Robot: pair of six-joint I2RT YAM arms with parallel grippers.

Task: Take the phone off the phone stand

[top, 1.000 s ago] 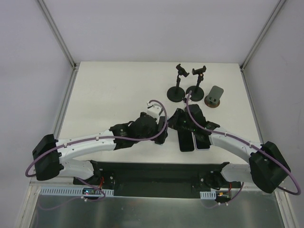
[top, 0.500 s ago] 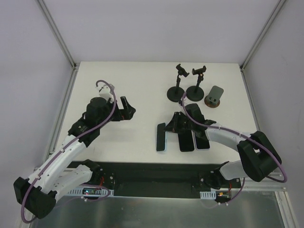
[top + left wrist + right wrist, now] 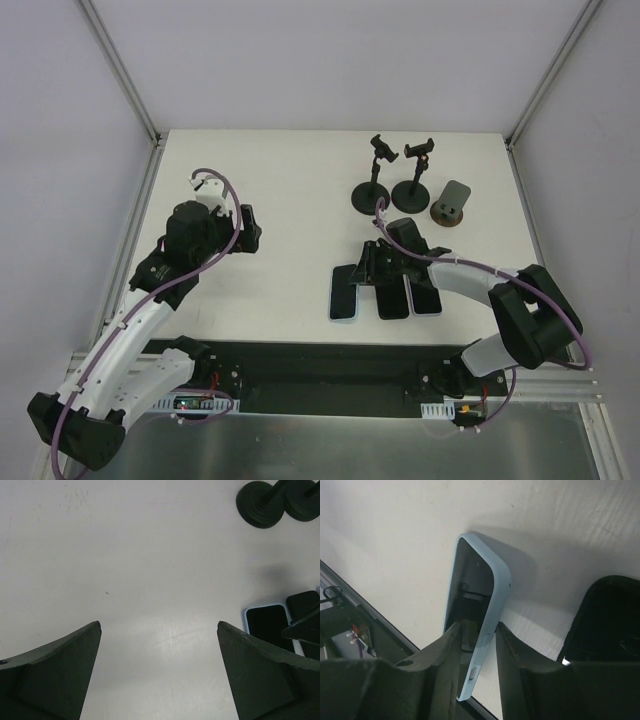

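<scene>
Blue-cased phone (image 3: 490, 610) down on the table (image 3: 280, 180), clear of the stands (image 3: 375, 190)

Right gripper (image 3: 476, 630) is narrowly parted and opening around the phone's long edge. The phone sits left of two dark phones (image 3: 391, 303), near of the bare stands. Left gripper (image 3: 159, 625) hangs wide open at far left, holding nothing. To finish well, I judge: settle it flat, part the fingers slowly, then lift straight off so nothing drags it or nudges its neighbours.
</scene>
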